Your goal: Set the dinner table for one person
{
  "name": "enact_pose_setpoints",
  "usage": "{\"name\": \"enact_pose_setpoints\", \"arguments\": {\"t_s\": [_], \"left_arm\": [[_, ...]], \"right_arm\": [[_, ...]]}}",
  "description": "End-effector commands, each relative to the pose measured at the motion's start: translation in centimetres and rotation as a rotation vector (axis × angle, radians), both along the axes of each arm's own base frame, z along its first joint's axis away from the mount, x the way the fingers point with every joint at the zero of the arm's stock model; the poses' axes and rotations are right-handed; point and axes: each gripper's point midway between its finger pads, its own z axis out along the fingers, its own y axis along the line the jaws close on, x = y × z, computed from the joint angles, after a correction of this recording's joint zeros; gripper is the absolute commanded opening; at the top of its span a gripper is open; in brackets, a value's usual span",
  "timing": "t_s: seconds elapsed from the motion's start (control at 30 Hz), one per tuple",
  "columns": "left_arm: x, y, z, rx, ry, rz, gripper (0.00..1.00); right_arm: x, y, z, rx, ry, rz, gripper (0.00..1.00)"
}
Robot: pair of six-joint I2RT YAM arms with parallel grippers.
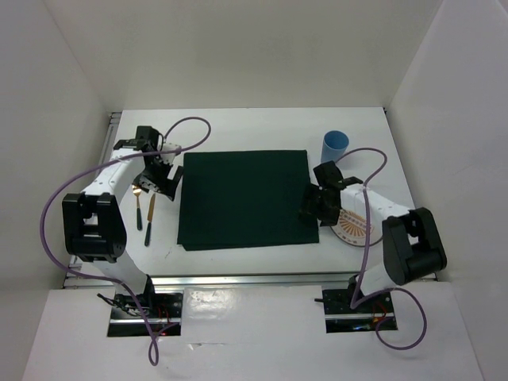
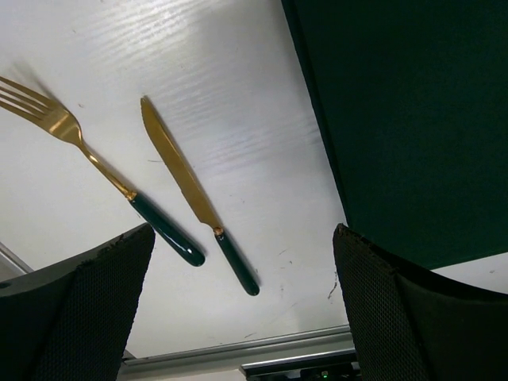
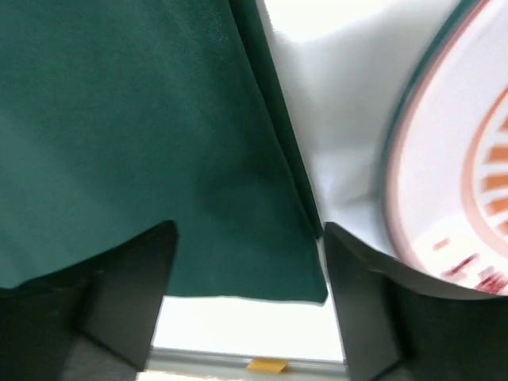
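Observation:
The white dinner table (image 1: 254, 127) carries a dark green cloth (image 1: 244, 198) at its middle. A gold fork (image 1: 138, 208) and a gold knife (image 1: 150, 218), both with dark handles, lie side by side left of the cloth; the left wrist view shows the fork (image 2: 95, 163) and knife (image 2: 190, 190). My left gripper (image 1: 159, 176) is open and empty above them. A white plate with an orange pattern (image 1: 355, 225) lies right of the cloth, also in the right wrist view (image 3: 460, 159). My right gripper (image 1: 316, 208) is open and empty over the cloth's right edge (image 3: 278, 143).
A light blue cup (image 1: 334, 145) stands upright at the back right, beyond the right gripper. Aluminium rails run along the table's near edge (image 1: 254, 279) and left edge (image 1: 109, 135). White walls enclose the table on three sides.

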Motion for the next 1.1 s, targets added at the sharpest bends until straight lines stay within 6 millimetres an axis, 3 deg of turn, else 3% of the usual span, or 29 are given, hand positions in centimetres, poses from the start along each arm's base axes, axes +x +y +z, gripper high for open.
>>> {"name": "enact_pose_setpoints", "arguments": {"t_s": [0.0,0.17,0.3,0.37,0.67,0.77,0.87,0.97,1.07], "left_arm": [[-1.0,0.6,-0.5,0.020,0.019,0.013,0.99],[-1.1,0.4,-1.0,-0.011,0.022,0.034,0.99],[-1.4,-0.3,-1.3,-0.050,0.032,0.042,0.99],[-1.4,-0.5,-1.3,-0.059,0.032,0.040,0.99],[-1.1,-0.6,-0.5,-0.065,-0.011,0.027,0.99],[-1.4,-0.8,-0.5,-0.071,-0.018,0.015,0.99],[-1.5,-0.8,-0.6,-0.071,-0.029,0.015,0.99],[-1.7,-1.2,-0.8,-0.093,-0.030,0.008,0.99],[-1.5,-1.5,-1.0,-0.112,-0.041,0.001,0.99]], "right_arm": [[1.8,-1.6,5.4,-0.047,-0.124,-0.043,0.85],[2.6,-5.8,12.4,-0.059,-0.287,-0.189,0.89],[2.5,-6.5,15.2,-0.035,-0.337,-0.228,0.89],[2.2,-7.7,15.2,-0.059,-0.332,-0.282,0.89],[2.2,-16.7,10.2,-0.064,-0.278,-0.634,0.91],[1.3,-19.0,10.1,-0.095,-0.296,-0.785,0.91],[-0.6,-20.3,9.4,-0.143,-0.257,-0.930,0.91],[-3.4,-20.2,8.2,-0.156,-0.203,-1.060,0.91],[-5.1,-18.6,6.4,-0.079,-0.164,-1.127,0.91]]}}
